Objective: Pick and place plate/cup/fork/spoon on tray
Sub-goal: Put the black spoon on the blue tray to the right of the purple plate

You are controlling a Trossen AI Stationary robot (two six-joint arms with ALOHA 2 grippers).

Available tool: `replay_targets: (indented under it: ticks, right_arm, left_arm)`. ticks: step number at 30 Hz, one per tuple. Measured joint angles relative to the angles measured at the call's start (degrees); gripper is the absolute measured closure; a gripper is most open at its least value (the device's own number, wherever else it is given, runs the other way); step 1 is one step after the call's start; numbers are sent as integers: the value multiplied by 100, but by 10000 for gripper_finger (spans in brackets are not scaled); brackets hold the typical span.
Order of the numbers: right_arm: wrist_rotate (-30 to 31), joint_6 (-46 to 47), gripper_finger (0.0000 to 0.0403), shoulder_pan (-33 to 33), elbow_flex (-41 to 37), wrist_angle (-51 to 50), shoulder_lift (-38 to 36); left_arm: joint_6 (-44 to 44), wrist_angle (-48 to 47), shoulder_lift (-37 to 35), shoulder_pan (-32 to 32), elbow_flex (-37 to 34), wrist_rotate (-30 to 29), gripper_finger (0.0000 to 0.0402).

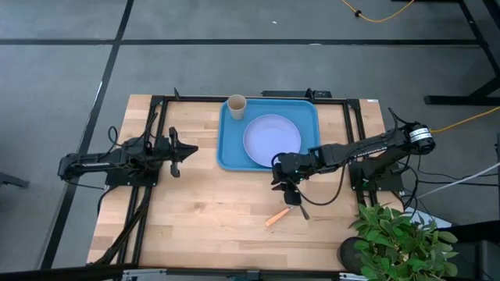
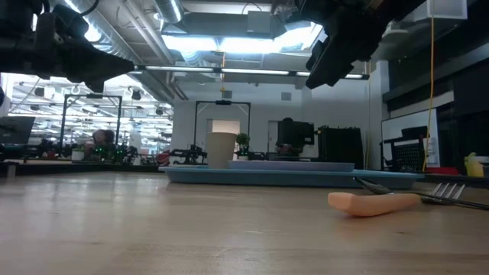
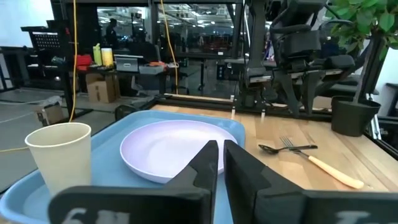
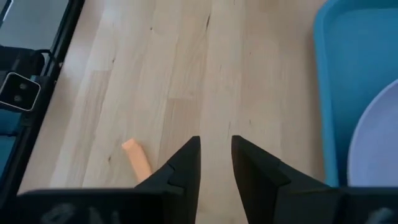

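With the plate (image 1: 271, 139) and cup (image 1: 236, 104) on the tray (image 1: 226, 152), the right gripper (image 1: 287, 190) – fingers slightly parted, empty – hovers near the fork (image 1: 276, 216) and spoon (image 1: 300, 204) at lower centre, while the left gripper (image 1: 181, 152) waits nearly closed, empty, at left.

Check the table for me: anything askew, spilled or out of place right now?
Nothing is spilled or damaged. The cup stands upright and the plate lies flat, both on the tray. Only the fork and spoon are off it, lying crossed on the table just under the right gripper.
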Motion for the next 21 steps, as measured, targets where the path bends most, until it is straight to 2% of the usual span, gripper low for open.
replay_targets:
  ticks: [5, 13, 19, 21]
  right_arm:
    - [175, 438, 308, 0, 0, 153, 0]
    - [182, 650, 308, 0, 0, 468, 2]
    - [208, 1526, 308, 0, 0, 464, 20]
    - [394, 1866, 308, 4, 0, 434, 46]
  left_arm:
    - [0, 0, 0, 0, 0, 0, 378]
    - [0, 1, 17, 0, 0, 0, 389]
    - [0, 7, 19, 0, 0, 0, 399]
    - [0, 7, 20, 0, 0, 0, 401]
